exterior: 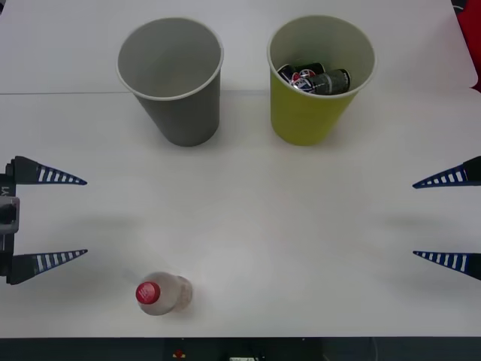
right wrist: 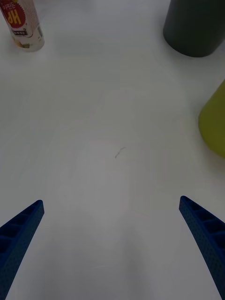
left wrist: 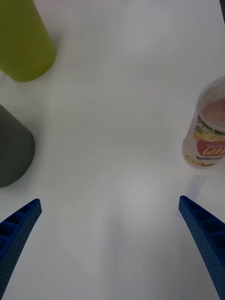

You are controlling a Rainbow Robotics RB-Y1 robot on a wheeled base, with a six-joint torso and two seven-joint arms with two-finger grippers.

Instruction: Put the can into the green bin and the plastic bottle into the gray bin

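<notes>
Small clear plastic bottle with red screw cap (exterior: 161,293) upright on white desk (exterior: 255,226) near front edge, gray tapered bin (exterior: 171,79) beside yellow-green tapered bin (exterior: 319,75) holding dark cans (exterior: 316,79), left gripper (exterior: 75,216) and right gripper (exterior: 422,219) both spread wide, holding nothing, at desk sides.

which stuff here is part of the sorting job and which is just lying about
Part of the job:
- small clear plastic bottle with red screw cap, standing on the table
- gray tapered bin
- yellow-green tapered bin
- dark cans lying inside the yellow-green bin

Just there:
- white table
- left gripper and right gripper, both open, holding nothing
</notes>
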